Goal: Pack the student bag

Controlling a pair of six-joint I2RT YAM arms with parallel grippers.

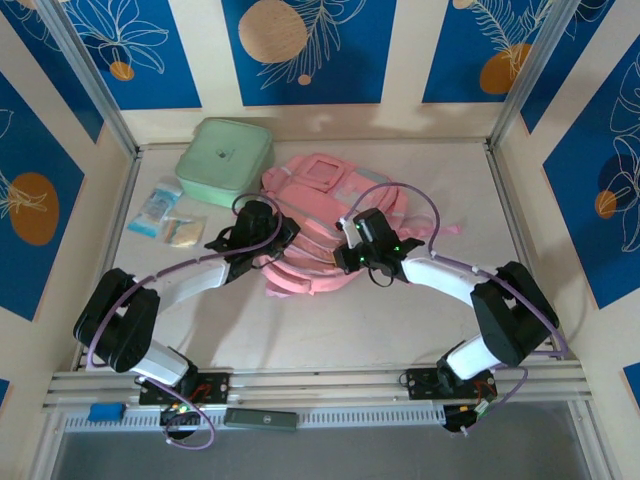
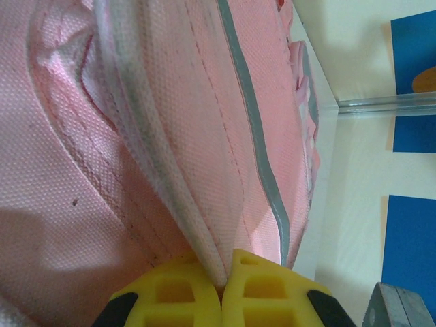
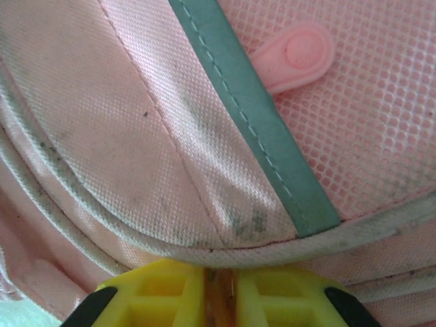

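The student bag (image 1: 318,215), a pink backpack, lies flat mid-table between both arms. My left gripper (image 1: 262,228) is at its left side. In the left wrist view this gripper (image 2: 223,289) is shut, its yellow fingers (image 2: 170,294) pinching a piped fold of the bag's fabric (image 2: 197,225). My right gripper (image 1: 357,245) presses on the bag's right part. In the right wrist view that gripper (image 3: 219,291) is nearly shut under the bag's piped edge (image 3: 225,255). A thin brownish piece sits in the narrow slot between the jaws, and I cannot make out what it is.
A mint green square zip case (image 1: 226,157) lies behind the bag at the back left. Two small packets (image 1: 160,206) (image 1: 184,231) rest at the left. A pink round tab (image 3: 300,53) and a grey-green trim strip (image 3: 259,126) mark the bag's mesh panel. Metal frame rails (image 1: 310,385) border the table.
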